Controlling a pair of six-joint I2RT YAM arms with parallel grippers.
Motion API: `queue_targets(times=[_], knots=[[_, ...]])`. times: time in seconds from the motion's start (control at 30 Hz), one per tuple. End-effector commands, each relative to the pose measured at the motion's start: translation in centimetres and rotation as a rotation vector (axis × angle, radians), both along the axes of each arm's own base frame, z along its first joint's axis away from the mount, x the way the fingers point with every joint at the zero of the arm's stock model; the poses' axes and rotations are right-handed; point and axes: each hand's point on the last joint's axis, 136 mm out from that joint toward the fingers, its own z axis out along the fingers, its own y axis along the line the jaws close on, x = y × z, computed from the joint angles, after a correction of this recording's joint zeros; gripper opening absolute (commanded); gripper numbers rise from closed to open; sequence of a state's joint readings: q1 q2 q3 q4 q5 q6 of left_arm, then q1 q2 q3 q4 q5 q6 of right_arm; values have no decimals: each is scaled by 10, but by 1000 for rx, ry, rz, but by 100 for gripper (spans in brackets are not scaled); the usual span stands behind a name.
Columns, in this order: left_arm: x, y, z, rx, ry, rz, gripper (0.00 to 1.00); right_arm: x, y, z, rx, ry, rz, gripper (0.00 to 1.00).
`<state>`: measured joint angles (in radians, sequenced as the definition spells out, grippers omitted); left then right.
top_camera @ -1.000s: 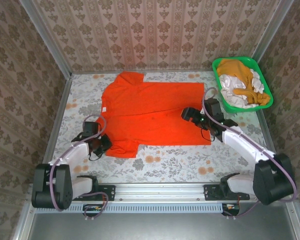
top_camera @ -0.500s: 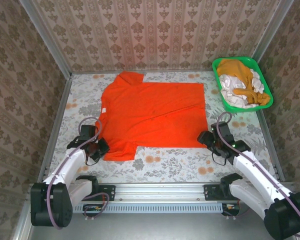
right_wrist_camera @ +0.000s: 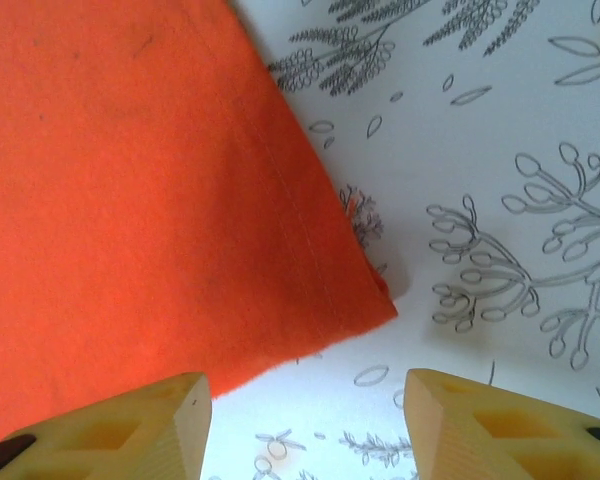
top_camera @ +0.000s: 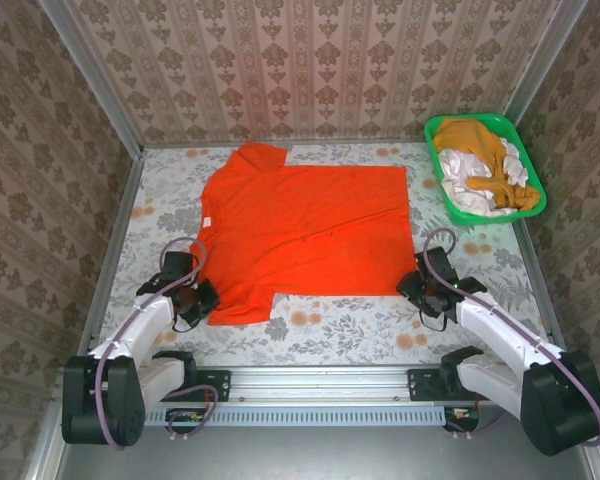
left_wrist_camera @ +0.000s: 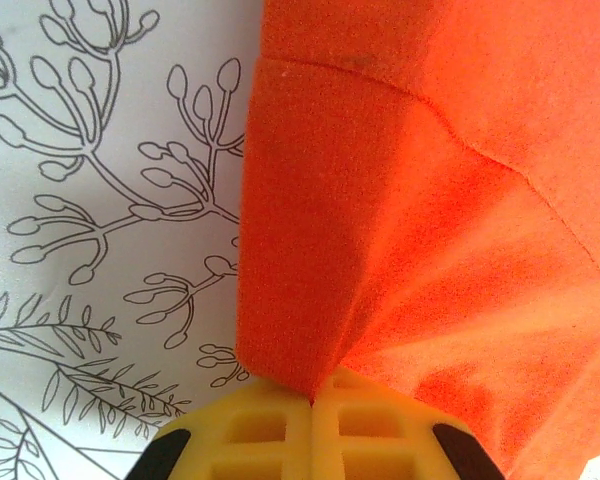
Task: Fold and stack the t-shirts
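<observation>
The left arm [top_camera: 140, 325] and right arm [top_camera: 500, 325] are alike: rounded white shell links between chunky black joint housings, with a big black shoulder block at each base. A thin mauve cable [top_camera: 97, 372] loops loosely along each arm from shoulder to wrist. The left pincer [top_camera: 202, 298] and right pincer [top_camera: 410, 285] look black from above. Close up, the left pincer's fingers [left_wrist_camera: 260, 430] are yellow plastic moulded with square hollow pockets, black at the outer corners. The right pincer's fingers [right_wrist_camera: 130, 425] are yellow wedges with the same hollows.
</observation>
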<state>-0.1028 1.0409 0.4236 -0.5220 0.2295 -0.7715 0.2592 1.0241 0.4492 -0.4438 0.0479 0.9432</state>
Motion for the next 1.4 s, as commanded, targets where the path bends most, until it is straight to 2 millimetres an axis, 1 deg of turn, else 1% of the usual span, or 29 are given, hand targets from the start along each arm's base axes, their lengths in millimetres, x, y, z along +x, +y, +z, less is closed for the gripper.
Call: queue_targets(times=[0.0, 0.23, 0.33, 0.43, 0.5, 0.53, 0.63, 0.83, 0.93, 1.1, 1.37], knots=[[-3, 0, -4, -12, 18, 14, 0, 12, -7, -1, -17, -32, -34, 51], [-2, -1, 0, -18, 10, 17, 0, 22, -5, -16, -18, -7, -33, 42], [-3, -1, 1, -17, 9, 17, 0, 27, -5, -15, -29, -7, -27, 34], [-3, 0, 2, -16, 8, 20, 0, 27, -7, -16, -41, 1, -24, 17], [-4, -1, 3, -19, 8, 23, 0, 26, -8, -17, -41, 7, -22, 3], [-3, -1, 4, -21, 7, 24, 0, 25, -7, -17, -39, 8, -21, 0], [-1, -1, 12, -24, -7, 27, 0, 23, -7, -9, -31, 3, -21, 0], [7, -1, 46, -34, -69, 53, 0, 20, -13, 28, -34, -89, -36, 0], [14, -1, 61, -43, -84, 70, 0, 24, -13, 45, -33, -121, -35, 0], [30, -5, 75, -62, -70, 75, 0, 40, -11, 69, -36, -175, -33, 0], [68, -5, 93, -62, -78, 93, 0, 74, -7, 83, -43, -186, -27, 0]])
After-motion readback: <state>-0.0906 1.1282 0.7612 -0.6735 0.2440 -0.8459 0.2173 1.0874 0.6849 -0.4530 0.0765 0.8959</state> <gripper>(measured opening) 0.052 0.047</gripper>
